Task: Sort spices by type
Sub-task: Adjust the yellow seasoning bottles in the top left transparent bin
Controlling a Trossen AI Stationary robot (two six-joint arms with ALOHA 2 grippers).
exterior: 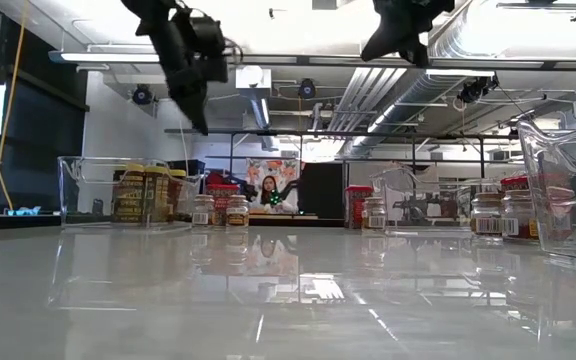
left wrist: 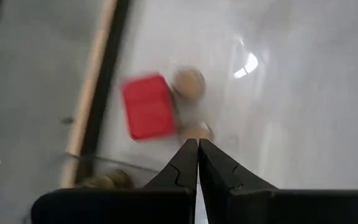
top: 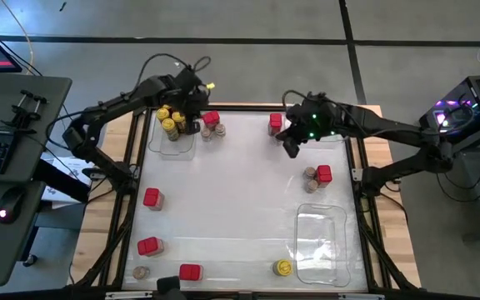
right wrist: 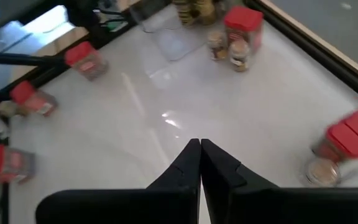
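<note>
My left gripper [top: 193,123] [left wrist: 197,148] is shut and holds nothing. It hangs above the table's far left, beside several yellow-lidded jars [top: 170,122] standing in a clear tray [top: 177,152]. Under it stand a red box [left wrist: 146,107] and two tan-lidded jars [left wrist: 189,81]. My right gripper [top: 291,150] [right wrist: 200,148] is also shut and holds nothing. It is raised over the far right, near a red box [top: 275,123]. Another red box [top: 323,173] stands with tan-lidded jars [top: 310,175] at the right.
A second clear tray [top: 322,237] lies at the near right, with a yellow-lidded jar [top: 283,267] beside it. Red boxes [top: 151,197] [top: 147,246] [top: 189,272] and a tan-lidded jar [top: 141,272] stand along the left and near edges. The table's middle is bare.
</note>
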